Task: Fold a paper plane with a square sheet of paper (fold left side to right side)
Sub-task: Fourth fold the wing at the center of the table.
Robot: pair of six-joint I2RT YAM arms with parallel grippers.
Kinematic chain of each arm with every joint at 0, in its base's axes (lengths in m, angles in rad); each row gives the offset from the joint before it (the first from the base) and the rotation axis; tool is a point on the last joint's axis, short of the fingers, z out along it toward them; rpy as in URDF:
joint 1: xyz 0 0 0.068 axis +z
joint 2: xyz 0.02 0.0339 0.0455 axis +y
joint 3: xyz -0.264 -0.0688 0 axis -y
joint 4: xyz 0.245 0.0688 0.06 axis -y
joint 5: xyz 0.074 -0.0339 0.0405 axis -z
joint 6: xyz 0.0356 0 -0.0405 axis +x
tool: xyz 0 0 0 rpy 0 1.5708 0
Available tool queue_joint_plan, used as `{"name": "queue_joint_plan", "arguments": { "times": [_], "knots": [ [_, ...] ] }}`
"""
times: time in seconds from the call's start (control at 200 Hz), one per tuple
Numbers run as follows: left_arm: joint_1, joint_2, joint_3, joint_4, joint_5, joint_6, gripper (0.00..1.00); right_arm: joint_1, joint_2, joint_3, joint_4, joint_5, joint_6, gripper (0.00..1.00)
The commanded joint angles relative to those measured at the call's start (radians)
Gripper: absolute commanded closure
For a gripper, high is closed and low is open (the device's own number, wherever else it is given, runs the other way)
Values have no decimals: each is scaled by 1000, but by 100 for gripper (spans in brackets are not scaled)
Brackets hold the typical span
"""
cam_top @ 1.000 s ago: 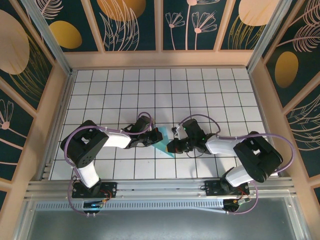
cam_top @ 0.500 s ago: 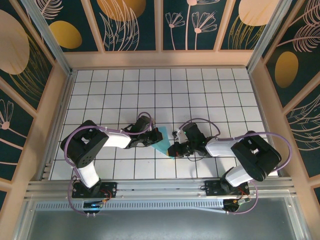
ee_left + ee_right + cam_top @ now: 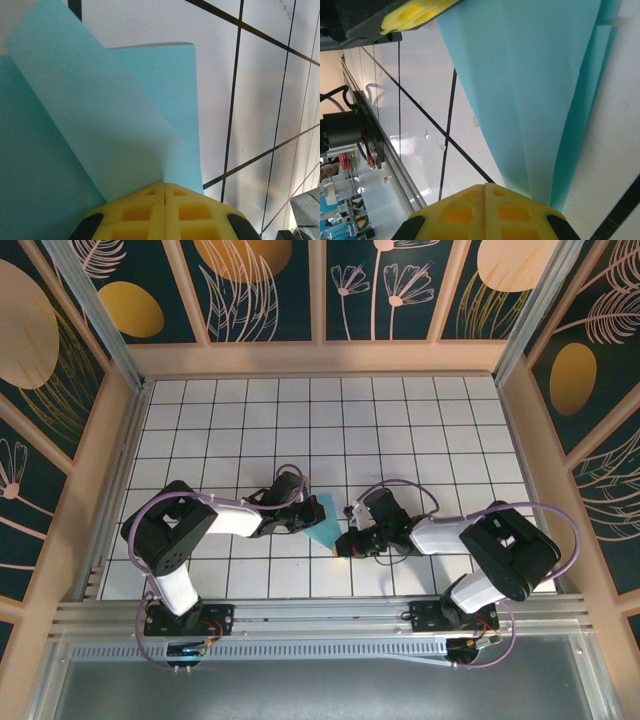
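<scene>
White grid tabletop (image 3: 400, 420), black lines; dark floral wall panels (image 3: 265, 285) around. Top view: turquoise paper (image 3: 326, 533) just below frame ctr, partly folded, pointed shape w/ tip toward lower right. L gripper (image 3: 318, 523) at paper's left edge, R gripper (image 3: 341, 545) at its lower-right tip; both low over table, wrists facing each other.

L wrist view: yellow pads (image 3: 145, 205) at bottom ctr, pressed together, seam closed, i.e. clenched. Paper (image 3: 45, 165) across left + ctr of frame; paler flap (image 3: 100, 115) raised, curling from upper left down to pad tips, widening there. Flap end at pad seam; pinched vs. merely touched: unclear.

R wrist view: pads (image 3: 460, 207) at bottom ctr, closed tight too. Paper (image 3: 535, 75) as long wedge from top right, narrowing to tip just right of pads; touching or gripped: unclear. Layered edges along right side of wedge. L gripper's yellow fingertip (image 3: 415, 11) at upper left, just beside paper's edge. Grid lines + metal rail (image 3: 390, 170) at lower left.
</scene>
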Motion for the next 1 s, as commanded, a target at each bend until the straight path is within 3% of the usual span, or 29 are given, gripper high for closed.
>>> {"name": "queue_joint_plan", "arguments": {
  "times": [0.0, 0.325, 0.991],
  "knots": [
    [-1, 43, -13, -89, -57, 29, 100, 13, 15, -11, 18, -1, 8, 100],
    [-1, 47, -7, -91, -55, 33, 100, -39, -122, 64, -140, 53, -81, 100],
    [-1, 43, -9, -91, -57, 33, 100, -36, 38, 37, 64, -27, -35, 100]
  ]
}}
